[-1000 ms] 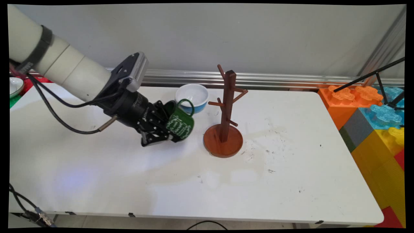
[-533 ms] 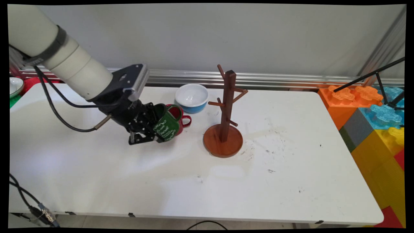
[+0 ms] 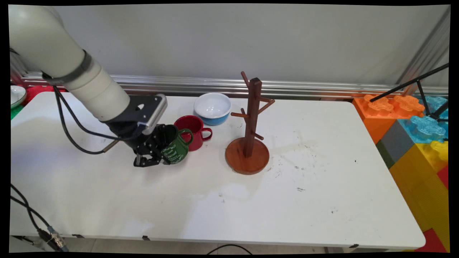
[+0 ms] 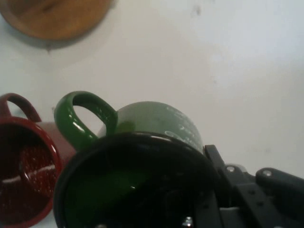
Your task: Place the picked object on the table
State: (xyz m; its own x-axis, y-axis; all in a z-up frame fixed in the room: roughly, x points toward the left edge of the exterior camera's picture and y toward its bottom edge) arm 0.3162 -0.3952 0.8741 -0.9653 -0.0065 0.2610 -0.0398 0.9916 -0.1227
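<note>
Jaws pinch the rim wall of the green mug (image 3: 175, 149), one finger inside the mouth and one outside, as the hand view suggests; the inner finger is lost in the dark interior. The gripper (image 3: 157, 152) carries the mug tilted, mouth toward the arm, low over the white table (image 3: 322, 200). Whether the mug's base touches the surface cannot be told. Its handle (image 4: 81, 118) points toward the red mug (image 3: 192, 130), which stands upright just beside it, possibly touching.

Beyond the red mug stands a white and blue bowl (image 3: 212, 107), nearer the wall. The wooden mug tree (image 3: 249, 129) stands to the right, apart from both mugs, its pegs bare. Coloured blocks (image 3: 412, 132) sit off the table's right end.

Risks, as judged: the green handle sits so close to the red mug that any sideways travel could knock or drag it. A grip on the rim alone leaves the mug free to swing or slip.
</note>
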